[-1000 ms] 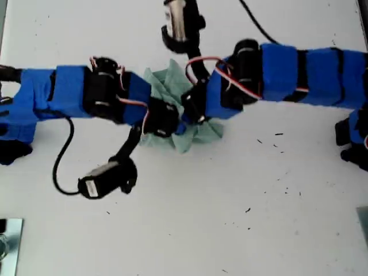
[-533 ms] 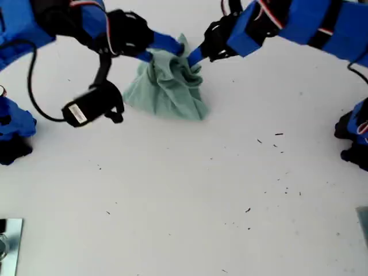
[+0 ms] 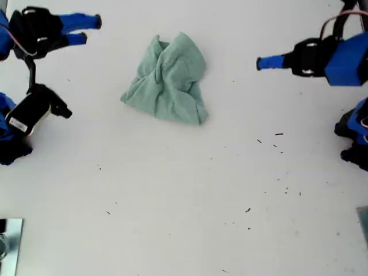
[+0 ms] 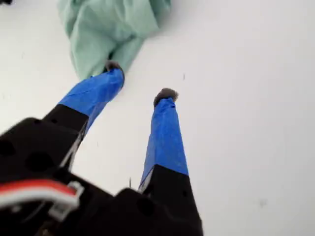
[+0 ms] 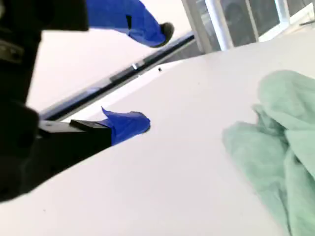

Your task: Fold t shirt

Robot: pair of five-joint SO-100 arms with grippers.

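The t shirt (image 3: 169,80) is a pale green crumpled heap on the white table, in the upper middle of the exterior view, with nothing holding it. My first gripper (image 3: 263,62) hangs off to the exterior view's right of it, pointing at it from well away. In the first wrist view my first gripper (image 4: 140,81) is open and empty, with the t shirt (image 4: 106,24) beyond the fingertips. My second gripper (image 3: 91,30) is at the exterior view's upper left, open and empty. The second wrist view shows my second gripper (image 5: 155,77) spread wide, apart from the t shirt (image 5: 275,142).
Arm bases stand at the exterior view's left edge (image 3: 11,138) and right edge (image 3: 353,138). A wrist camera (image 3: 31,112) hangs below the arm on the exterior view's left. A metal object (image 3: 8,241) sits in its lower left corner. Dark specks (image 3: 279,135) dot the table.
Both grippers were shut on the bunched t shirt, then let go and drew back to opposite sides. The t shirt dropped into a crumpled heap.
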